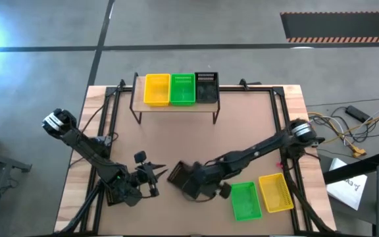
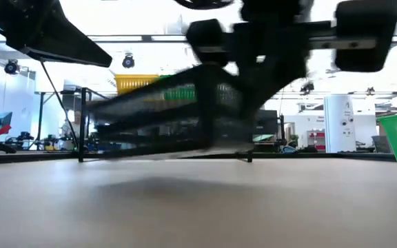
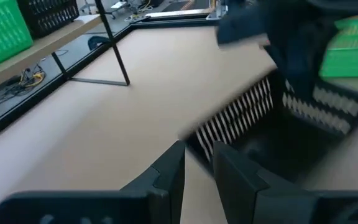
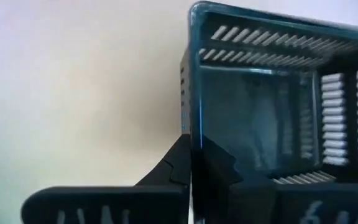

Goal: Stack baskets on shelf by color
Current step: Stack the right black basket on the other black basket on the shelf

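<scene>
On the shelf (image 1: 176,107) at the table's far side stand a yellow basket (image 1: 156,89), a green basket (image 1: 182,89) and a black basket (image 1: 206,87) in a row. My right gripper (image 1: 191,179) is shut on another black basket (image 1: 178,175) near the table's front middle. Just left of it, my left gripper (image 1: 158,170) points at that basket (image 3: 291,124) with a narrow gap between its fingers and nothing in them. A green basket (image 1: 245,201) and a yellow basket (image 1: 275,192) rest on the table at the near right. My right gripper pinches one side wall of the black basket at its rim (image 4: 192,124), close to a corner, with one finger (image 4: 178,163) outside and the other (image 4: 221,167) inside. The fingers slant down from the table's right. The basket (image 2: 164,117) hangs clear of the table.
The shelf's thin black legs (image 3: 118,59) stand on the tabletop. A black frame (image 1: 278,125) runs along the table's edges. Bare tabletop (image 1: 196,141) lies between the shelf and both grippers.
</scene>
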### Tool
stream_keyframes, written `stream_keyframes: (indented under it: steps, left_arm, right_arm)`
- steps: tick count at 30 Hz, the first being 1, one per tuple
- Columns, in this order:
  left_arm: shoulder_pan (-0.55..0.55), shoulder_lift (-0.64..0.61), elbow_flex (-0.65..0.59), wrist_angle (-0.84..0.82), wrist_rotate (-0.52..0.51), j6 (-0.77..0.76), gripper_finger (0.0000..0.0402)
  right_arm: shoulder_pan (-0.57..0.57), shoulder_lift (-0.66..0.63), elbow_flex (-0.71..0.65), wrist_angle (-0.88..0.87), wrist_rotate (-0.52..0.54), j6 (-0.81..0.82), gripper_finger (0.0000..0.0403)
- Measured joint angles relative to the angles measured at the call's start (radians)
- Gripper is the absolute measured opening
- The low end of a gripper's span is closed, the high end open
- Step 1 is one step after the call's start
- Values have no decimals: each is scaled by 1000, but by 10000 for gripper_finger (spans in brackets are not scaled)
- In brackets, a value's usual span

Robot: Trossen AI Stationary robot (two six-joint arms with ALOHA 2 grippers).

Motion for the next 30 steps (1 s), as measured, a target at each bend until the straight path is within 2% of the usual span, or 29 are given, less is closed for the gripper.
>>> stream_keyframes:
  steps: [3, 7, 12, 14, 18, 20, 22, 24, 27, 30]
  left_arm:
    - [0, 0, -1, 1, -8, 0, 67]
    - [0, 11, -1, 21, -53, 0, 67]
    - [20, 47, -1, 60, -90, 0, 67]
    - [36, 65, -1, 90, -97, 0, 67]
    - [71, 99, -1, 128, -97, 1, 67]
    - [87, 115, -1, 137, -96, 0, 67]
    - [101, 124, -1, 152, -95, 0, 67]
    - [107, 127, -1, 155, -89, 0, 67]
    - [109, 127, -1, 160, -87, 0, 67]
    - [109, 127, -1, 173, -86, 0, 67]
  right_arm:
    - [-3, -146, -120, -8, 53, 95, 9]
    - [-3, -362, -227, -5, 254, 250, 9]
    - [-47, -595, -230, -3, 556, 343, 9]
    - [-119, -652, -192, -3, 596, 339, 9]
    - [-350, -670, -86, -5, 474, 311, 9]
    - [-487, -634, -30, -29, 341, 298, 9]
    - [-614, -574, 26, -75, 152, 291, 9]
    - [-711, -499, 79, -123, 38, 288, 9]
    - [-784, -387, 166, -206, 20, 266, 9]
    - [-808, -293, 252, -316, 18, 226, 9]
